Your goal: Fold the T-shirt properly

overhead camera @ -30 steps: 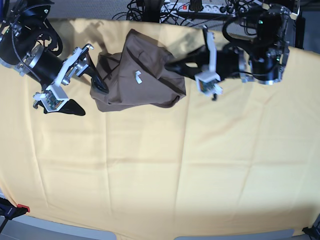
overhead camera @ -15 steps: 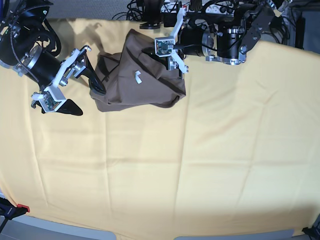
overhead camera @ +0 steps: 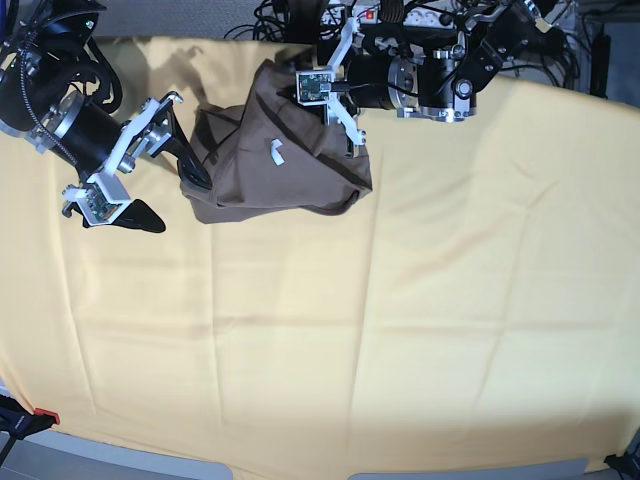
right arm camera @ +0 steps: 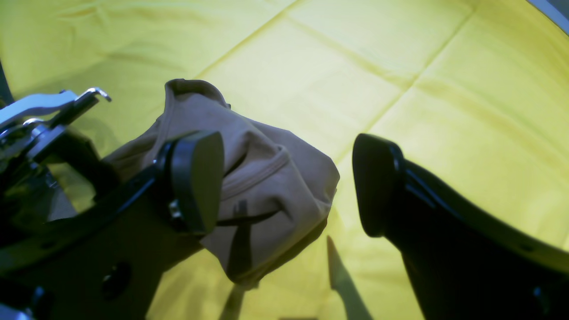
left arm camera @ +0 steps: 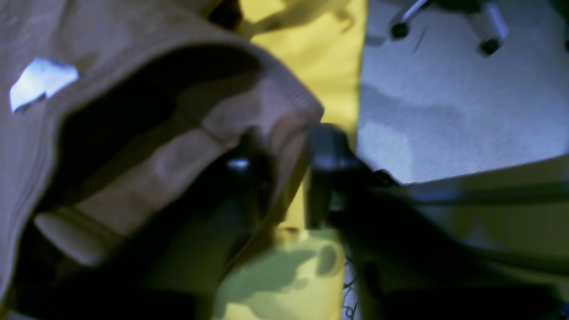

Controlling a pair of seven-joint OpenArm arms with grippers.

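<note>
The taupe-brown T-shirt [overhead camera: 280, 165] lies crumpled at the far middle of the yellow cloth [overhead camera: 400, 330], its white tag [overhead camera: 276, 152] facing up. My left gripper [left arm camera: 284, 178] reaches in from the far edge and is closing on the shirt's hemmed edge [left arm camera: 289, 115], which sits between the blurred dark fingers. My right gripper [overhead camera: 165, 192] stands wide open at the shirt's left end. In the right wrist view one pad [right arm camera: 195, 182] hovers above a bunched fold of the T-shirt [right arm camera: 275, 178] and the other pad [right arm camera: 378, 186] is apart from it.
Cables and a power strip [overhead camera: 400, 15] crowd the space behind the table's far edge. Grey floor [left arm camera: 444, 89] shows past the cloth's edge. A red-tipped clamp [overhead camera: 45, 415] sits at the front left corner.
The left arm swung from the shirt's right side round to the far edge and is closing on the shirt's upper right hem. The right arm has hardly moved.
</note>
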